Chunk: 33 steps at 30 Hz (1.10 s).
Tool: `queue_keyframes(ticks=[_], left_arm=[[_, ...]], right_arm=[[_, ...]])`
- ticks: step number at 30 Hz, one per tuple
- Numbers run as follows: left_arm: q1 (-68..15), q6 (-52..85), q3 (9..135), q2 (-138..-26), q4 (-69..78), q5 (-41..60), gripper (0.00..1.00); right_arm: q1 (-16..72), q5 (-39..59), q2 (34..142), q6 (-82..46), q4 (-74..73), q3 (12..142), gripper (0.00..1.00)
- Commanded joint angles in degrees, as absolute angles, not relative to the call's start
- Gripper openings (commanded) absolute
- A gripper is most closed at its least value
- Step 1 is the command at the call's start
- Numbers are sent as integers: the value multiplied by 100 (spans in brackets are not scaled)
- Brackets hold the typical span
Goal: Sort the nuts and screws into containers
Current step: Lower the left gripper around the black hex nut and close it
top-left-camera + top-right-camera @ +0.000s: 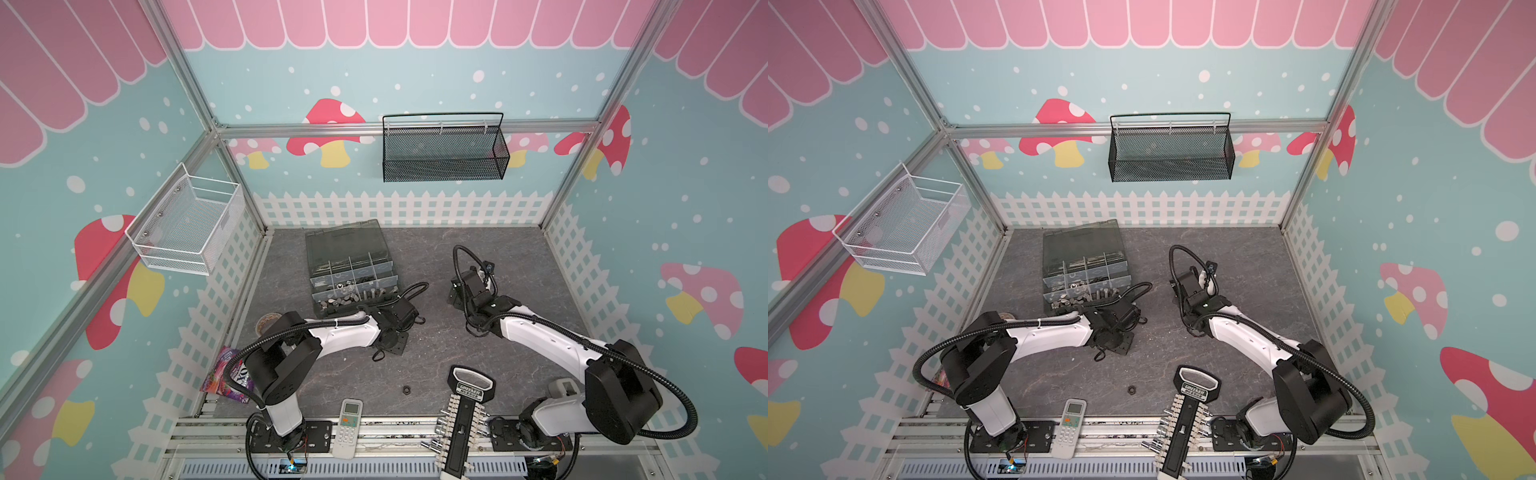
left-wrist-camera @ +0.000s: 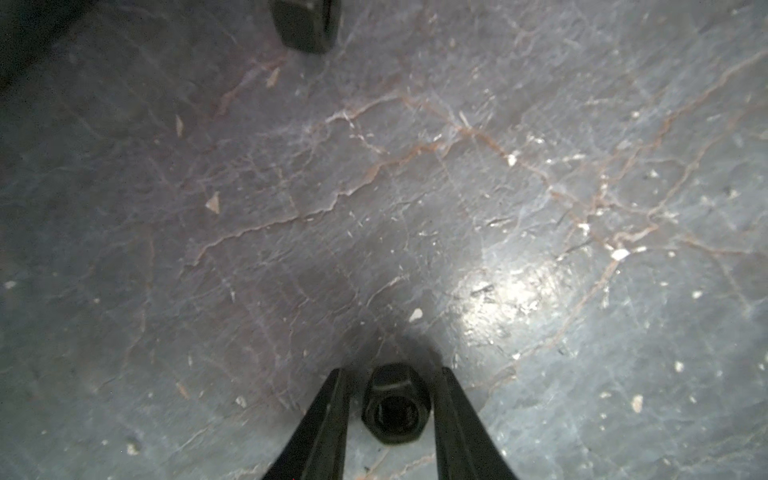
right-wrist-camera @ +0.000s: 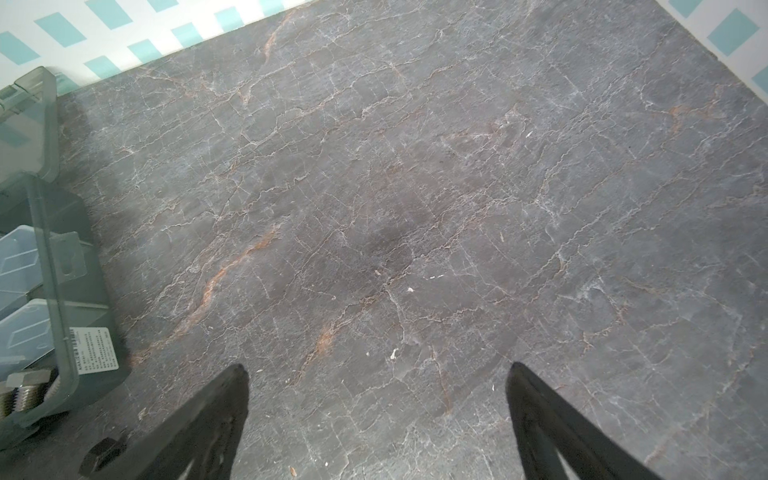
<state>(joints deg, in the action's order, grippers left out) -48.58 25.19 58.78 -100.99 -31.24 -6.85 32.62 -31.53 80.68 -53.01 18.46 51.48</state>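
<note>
Left gripper (image 2: 392, 370) lower centre, jaws narrow around black hexagonal nut (image 2: 395, 409) (thin gap visible), right gripper (image 3: 378, 368) wide above grey marbled tabletop (image 3: 415, 187).

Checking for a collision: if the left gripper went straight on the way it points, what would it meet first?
Probably the tabletop: the left gripper points down at it, fingers straddling a black nut. Depth is unclear.

Socket rack (image 1: 460, 428), handle plate: brand name "GREENER", legible in both top views; the smaller line beneath is illegible. Organizer box (image 3: 62, 291), white sticker (image 3: 97, 351) on its side wall: fine print, too small to read. Purple packet (image 1: 226, 376): lettering partly hidden, unreadable.
</note>
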Motion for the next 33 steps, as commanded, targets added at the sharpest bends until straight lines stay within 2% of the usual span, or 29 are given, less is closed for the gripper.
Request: queue_keyframes(ticks=[1, 15, 25, 33], left_arm=[[-4896, 2540, 5941, -10284, -3251, -685, 30], [-4870, 2634, 5812, -10017, -3270, -861, 17], [-4579, 2733, 5602, -9550, -3270, -1063, 16], [-3931, 2889, 5246, -8913, -3296, -1248, 16]], right_arm=[[3232, -3301, 7979, -5449, 1935, 5140, 98], [3234, -3285, 8007, -5448, 1958, 5181, 98], [3234, -3294, 7992, -5451, 1959, 5187, 98], [3233, -3294, 7988, -5482, 1983, 5153, 98]])
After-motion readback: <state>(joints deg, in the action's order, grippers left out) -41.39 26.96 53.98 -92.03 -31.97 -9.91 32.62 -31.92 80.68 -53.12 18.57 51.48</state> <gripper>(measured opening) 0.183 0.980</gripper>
